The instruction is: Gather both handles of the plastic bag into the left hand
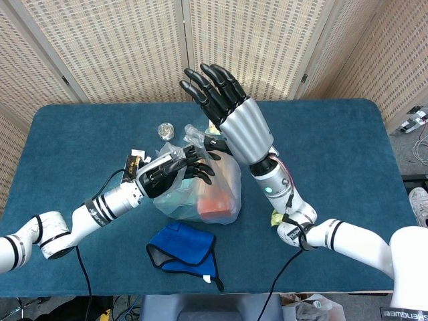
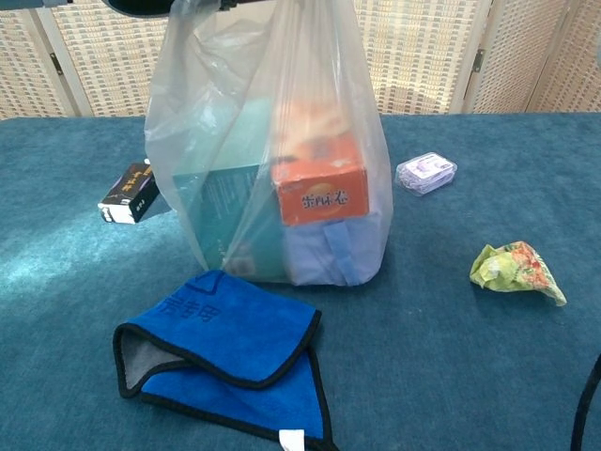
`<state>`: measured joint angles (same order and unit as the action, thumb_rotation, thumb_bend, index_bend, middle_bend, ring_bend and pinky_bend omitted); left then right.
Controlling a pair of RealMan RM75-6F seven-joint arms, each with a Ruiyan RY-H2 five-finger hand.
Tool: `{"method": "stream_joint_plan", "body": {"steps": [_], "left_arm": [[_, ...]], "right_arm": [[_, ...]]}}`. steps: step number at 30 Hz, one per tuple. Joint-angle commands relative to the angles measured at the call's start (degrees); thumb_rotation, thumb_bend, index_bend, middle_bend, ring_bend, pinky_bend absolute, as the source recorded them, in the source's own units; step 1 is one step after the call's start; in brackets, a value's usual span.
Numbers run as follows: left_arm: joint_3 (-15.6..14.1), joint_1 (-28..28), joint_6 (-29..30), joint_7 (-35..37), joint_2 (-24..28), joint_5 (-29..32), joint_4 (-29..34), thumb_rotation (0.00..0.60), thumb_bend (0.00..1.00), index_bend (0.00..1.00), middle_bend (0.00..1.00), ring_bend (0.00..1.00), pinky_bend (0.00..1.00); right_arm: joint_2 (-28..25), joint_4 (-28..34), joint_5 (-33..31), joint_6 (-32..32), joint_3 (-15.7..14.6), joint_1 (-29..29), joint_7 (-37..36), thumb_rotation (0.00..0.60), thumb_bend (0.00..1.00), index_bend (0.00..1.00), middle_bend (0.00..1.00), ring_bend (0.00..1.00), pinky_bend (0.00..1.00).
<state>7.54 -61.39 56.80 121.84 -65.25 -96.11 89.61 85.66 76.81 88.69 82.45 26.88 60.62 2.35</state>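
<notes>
A clear plastic bag (image 1: 212, 195) (image 2: 282, 141) stands mid-table with an orange box (image 2: 319, 193), a teal box (image 2: 221, 211) and a blue item inside. My left hand (image 1: 175, 172) is at the bag's top, its fingers (image 1: 195, 164) curled into the gathered plastic, holding a handle up. My right hand (image 1: 227, 110) is raised above the bag with its fingers spread wide. Its thumb (image 1: 212, 142) lies against the other bunched handle (image 1: 194, 137). The chest view shows the bag pulled taut upward, with only a dark edge of the left hand (image 2: 141, 5).
A folded blue cloth (image 1: 182, 247) (image 2: 225, 348) lies in front of the bag. A small black box (image 2: 130, 194) sits to its left and a round tin (image 1: 166, 130) behind it. A purple packet (image 2: 426, 173) and a crumpled wrapper (image 2: 516, 268) lie to the right.
</notes>
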Motion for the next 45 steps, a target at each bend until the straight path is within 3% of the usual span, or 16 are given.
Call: {"method": "stream_joint_plan", "body": {"steps": [1,20,29,34,39,45], "left_arm": [[-0.2,-0.5,0.0,0.2,-0.2,0.0,-0.2,0.350,0.36,0.19,0.21,0.26,0.32],[-0.3,-0.5,-0.5,-3.9,-0.3,3.7,0.0,0.331,0.36,0.20,0.21,0.26,0.32],[-0.6,0.4,-1.0,-6.8,0.5,4.4,0.7,0.129,0.36,0.20,0.21,0.22,0.29],[-0.6,0.6,-0.9,-7.1,0.5,3.9,0.6,0.078,0.36,0.18,0.20,0.16,0.23],[-0.6,0.9,-0.3,-6.7,0.7,3.6,0.5,0.008,0.36,0.13,0.11,0.08,0.13],[-0.7,1.3,0.1,-6.2,1.0,3.3,0.7,0.000,0.36,0.11,0.09,0.05,0.09]], "right_arm": [[0.0,0.3,0.0,-0.1,0.1,0.3,0.0,0.600,0.10,0.00,0.09,0.05,0.14],[-2.5,3.8,-0.1,-0.2,-1.0,-1.3,0.8,0.600,0.08,0.00,0.09,0.03,0.12],[-3.5,4.8,-0.7,0.3,-0.3,-1.9,0.1,0.600,0.07,0.00,0.09,0.02,0.11],[-3.7,5.4,-0.7,0.2,-0.5,-2.1,0.5,0.600,0.07,0.00,0.09,0.02,0.11],[-3.8,5.7,-0.8,-0.1,-0.7,-2.3,0.8,0.600,0.07,0.00,0.09,0.01,0.10],[-3.6,5.9,-0.8,-0.4,-1.1,-2.4,1.6,0.600,0.07,0.00,0.08,0.00,0.09]]}}
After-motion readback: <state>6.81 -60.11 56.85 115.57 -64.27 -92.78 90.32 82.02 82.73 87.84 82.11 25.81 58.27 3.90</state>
